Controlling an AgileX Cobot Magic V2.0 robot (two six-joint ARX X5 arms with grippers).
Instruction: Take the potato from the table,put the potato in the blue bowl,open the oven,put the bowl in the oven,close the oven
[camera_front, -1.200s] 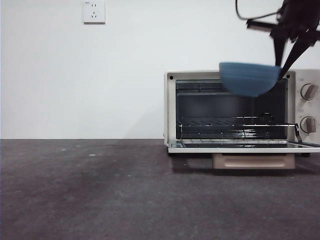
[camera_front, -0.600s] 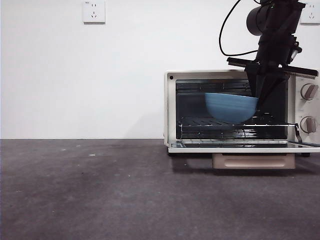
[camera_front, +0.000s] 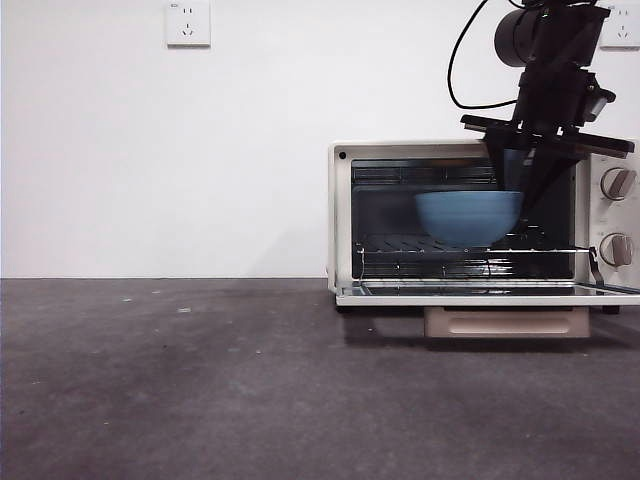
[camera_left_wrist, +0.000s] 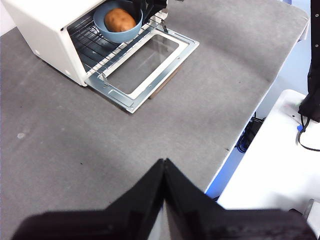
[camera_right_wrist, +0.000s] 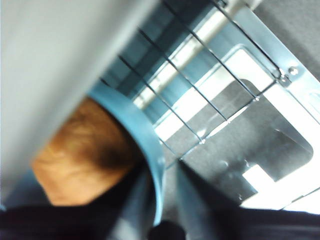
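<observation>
Your table: dark grey, speckled, spanning the whole near ground in the front view; the left wrist view shows its far edge and a white surface beyond it.

Your oven: cream-white, standing at the right of the table against the white wall. Its door lies folded down flat toward you, the beige handle under its front lip. Two knobs sit on its right panel. The front view shows the wire rack edge-on; the left wrist view shows its bars running back into the cavity and the glass pane of the door.

Your blue bowl: inside the oven mouth, level, its base just at the rack; you cannot tell from the front whether it rests there. The front view hides its contents.

Your potato: orange-brown, lying in the blue bowl, seen only from the two wrist views.

Your right gripper: coming down from above at the bowl's right side, jaws opening around the bowl's rim, one inside beside the potato and one outside, as the right wrist view shows.

Your left gripper: well back from the oven over bare table, jaws pressed together on nothing.

Wall socket: upper left, front view only.
</observation>
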